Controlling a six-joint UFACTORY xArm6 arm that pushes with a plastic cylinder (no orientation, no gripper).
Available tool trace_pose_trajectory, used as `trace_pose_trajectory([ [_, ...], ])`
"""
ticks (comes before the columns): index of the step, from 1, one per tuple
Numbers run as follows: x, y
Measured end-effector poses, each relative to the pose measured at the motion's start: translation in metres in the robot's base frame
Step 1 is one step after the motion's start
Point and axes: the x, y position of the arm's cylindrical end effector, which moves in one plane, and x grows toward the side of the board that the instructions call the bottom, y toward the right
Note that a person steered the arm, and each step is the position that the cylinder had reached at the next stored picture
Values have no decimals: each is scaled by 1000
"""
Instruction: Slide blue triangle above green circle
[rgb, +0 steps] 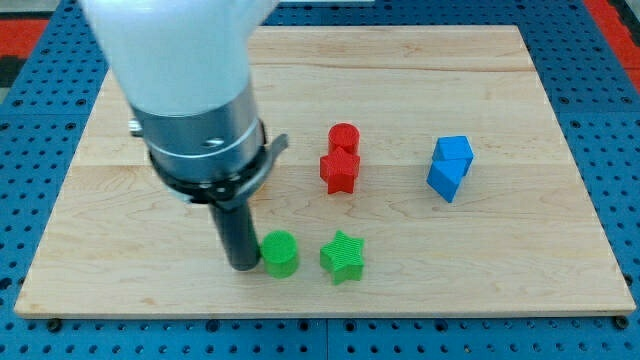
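Note:
The blue triangle (446, 181) lies at the view's right, touching a blue cube (453, 150) just above it. The green circle (280, 254) sits near the board's bottom edge, left of centre. My tip (243, 266) rests on the board right beside the green circle's left side, touching it or nearly so. The tip is far to the left of the blue triangle and lower in the view.
A green star (343, 257) sits just right of the green circle. A red circle (343, 137) and a red star (340, 172) touch each other at the board's middle. The arm's body (190, 90) hides the upper left of the wooden board (560, 250).

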Motion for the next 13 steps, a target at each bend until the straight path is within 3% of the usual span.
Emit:
trace_pose_trajectory([
  [1, 0, 34],
  [2, 0, 26],
  [3, -15, -24],
  [4, -47, -30],
  [5, -62, -5],
  [8, -58, 163],
  [10, -36, 191],
  [13, -98, 199],
])
